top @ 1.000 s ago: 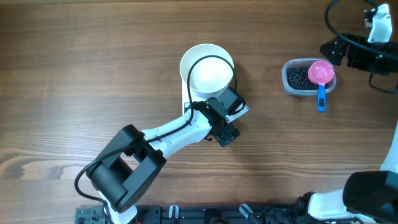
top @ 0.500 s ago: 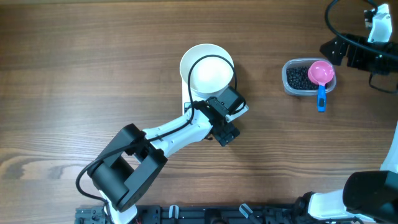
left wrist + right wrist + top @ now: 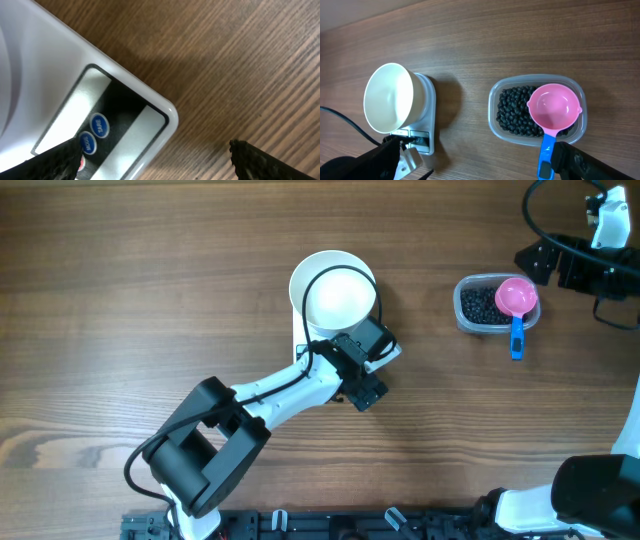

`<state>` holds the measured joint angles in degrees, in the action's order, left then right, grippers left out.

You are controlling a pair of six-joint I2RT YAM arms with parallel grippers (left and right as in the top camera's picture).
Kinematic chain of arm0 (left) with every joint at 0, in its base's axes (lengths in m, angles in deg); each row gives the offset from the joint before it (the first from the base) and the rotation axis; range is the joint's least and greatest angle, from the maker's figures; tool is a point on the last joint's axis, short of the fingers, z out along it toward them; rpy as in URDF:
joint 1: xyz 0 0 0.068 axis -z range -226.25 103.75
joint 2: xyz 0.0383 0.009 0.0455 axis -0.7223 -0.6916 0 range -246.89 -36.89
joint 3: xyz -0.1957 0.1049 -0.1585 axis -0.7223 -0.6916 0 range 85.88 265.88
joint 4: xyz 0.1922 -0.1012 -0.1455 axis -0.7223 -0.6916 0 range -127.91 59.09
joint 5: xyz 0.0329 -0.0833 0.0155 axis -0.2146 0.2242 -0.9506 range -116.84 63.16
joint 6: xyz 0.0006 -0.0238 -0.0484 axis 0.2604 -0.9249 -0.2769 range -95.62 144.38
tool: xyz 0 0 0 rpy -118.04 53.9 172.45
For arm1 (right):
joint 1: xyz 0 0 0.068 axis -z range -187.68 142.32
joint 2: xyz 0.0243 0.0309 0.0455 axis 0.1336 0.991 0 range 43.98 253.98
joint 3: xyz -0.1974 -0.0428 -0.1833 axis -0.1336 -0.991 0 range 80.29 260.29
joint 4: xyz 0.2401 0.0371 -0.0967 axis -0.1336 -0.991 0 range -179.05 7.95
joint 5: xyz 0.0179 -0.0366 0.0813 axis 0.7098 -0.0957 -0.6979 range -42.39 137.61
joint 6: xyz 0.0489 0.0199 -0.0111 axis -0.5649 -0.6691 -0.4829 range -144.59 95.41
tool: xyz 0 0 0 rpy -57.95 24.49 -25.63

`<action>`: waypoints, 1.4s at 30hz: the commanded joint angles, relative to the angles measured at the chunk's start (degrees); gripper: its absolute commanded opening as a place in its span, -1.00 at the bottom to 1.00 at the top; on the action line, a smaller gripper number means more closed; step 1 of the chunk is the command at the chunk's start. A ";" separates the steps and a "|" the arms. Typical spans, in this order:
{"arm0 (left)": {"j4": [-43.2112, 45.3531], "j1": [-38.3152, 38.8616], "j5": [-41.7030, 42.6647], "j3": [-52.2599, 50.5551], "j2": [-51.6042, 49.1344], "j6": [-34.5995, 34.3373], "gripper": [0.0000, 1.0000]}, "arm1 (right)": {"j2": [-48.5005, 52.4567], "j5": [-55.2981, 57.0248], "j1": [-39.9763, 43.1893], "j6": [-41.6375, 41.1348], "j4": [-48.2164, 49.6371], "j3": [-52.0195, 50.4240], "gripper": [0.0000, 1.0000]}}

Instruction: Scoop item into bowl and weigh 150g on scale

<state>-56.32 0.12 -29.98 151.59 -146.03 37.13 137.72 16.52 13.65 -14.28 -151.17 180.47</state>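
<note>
Between spread fingers of left gripper (image 3: pixel 152 155): front corner of scale (image 3: pixel 100 100), nothing pinched. Beyond it, white bowl (image 3: pixel 387 97) stands on scale, empty. Right gripper (image 3: pixel 475 157) also wide apart, holds nothing. Ahead of it, clear tub (image 3: pixel 495 107) with black beads (image 3: pixel 512 112), pink scoop (image 3: pixel 554 106) resting on top. Beads probably light, loose, roll easily; may spill if scoop tilts. Best hold, I think: blue handle (image 3: pixel 546 155), well below the fingers, looks stiff and thin.
</note>
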 commanded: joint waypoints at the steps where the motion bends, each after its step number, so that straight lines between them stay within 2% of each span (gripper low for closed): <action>1: 0.42 -1.53 3.50 -2.27 -4.59 -1.18 1.00 | 0.57 -0.68 -0.09 -0.39 0.09 -0.39 0.99; 8: -0.61 -1.46 3.93 -1.75 4.20 -3.15 1.00 | 0.57 -0.68 -0.09 -0.39 0.11 -0.39 1.00; 12: -3.65 -1.49 10.73 -1.42 11.63 -3.74 1.00 | 0.57 -0.68 -0.09 -0.39 0.09 -0.39 1.00; 18: -6.23 -2.14 12.02 -1.42 23.30 -9.57 1.00 | 0.57 -0.68 -0.09 -0.42 0.09 -0.39 1.00; 23: -9.05 -10.84 12.09 -1.42 32.65 -19.47 1.00 | 0.57 -0.68 -0.09 -0.39 0.09 -0.39 1.00; 26: -10.10 -17.16 12.22 -1.42 35.26 -22.32 1.00 | 0.57 -0.68 -0.09 -0.39 0.09 -0.39 1.00; 34: -12.85 -30.36 12.28 -1.42 35.95 -25.68 1.00 | 0.57 -0.68 -0.09 -0.39 0.09 -0.39 1.00; 39: -13.42 -34.56 12.26 -1.42 35.95 -25.64 1.00 | 0.57 -0.68 -0.09 -0.39 0.11 -0.39 1.00; 42: -13.44 -35.43 8.68 -1.44 35.78 -25.62 1.00 | 0.57 -0.68 -0.09 -0.39 0.11 -0.39 1.00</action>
<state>-69.76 -34.06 -18.39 150.11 -110.38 12.44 137.72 16.52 13.65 -14.28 -151.19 180.47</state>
